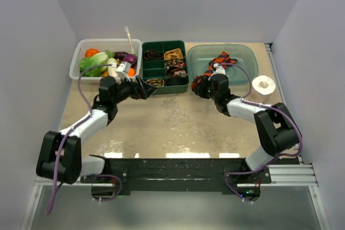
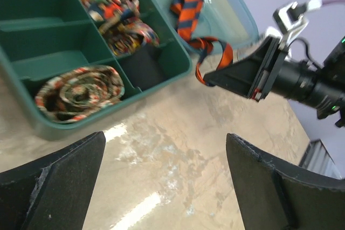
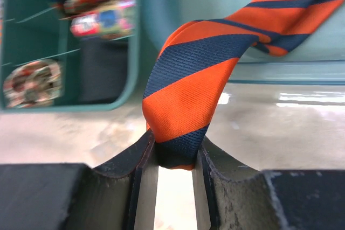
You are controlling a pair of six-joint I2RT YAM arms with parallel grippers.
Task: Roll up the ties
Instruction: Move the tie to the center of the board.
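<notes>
The orange-and-dark-blue striped tie (image 3: 188,87) trails out of the clear teal bin (image 1: 242,55) over its near rim. My right gripper (image 3: 177,154) is shut on a fold of this tie, just in front of the bin above the table; it shows in the top view (image 1: 201,85) and the left wrist view (image 2: 207,79). The tie (image 2: 187,4) runs from it back into the bin. My left gripper (image 2: 164,171) is open and empty, well above the table in front of the green divided tray (image 1: 164,86). A rolled patterned tie (image 2: 81,92) lies in the tray's near compartment.
Several coiled ties (image 1: 175,63) fill other tray compartments. A clear bin of toy vegetables (image 1: 102,57) stands at the back left. A white paper roll (image 1: 264,84) sits right of the teal bin. White walls close in on both sides.
</notes>
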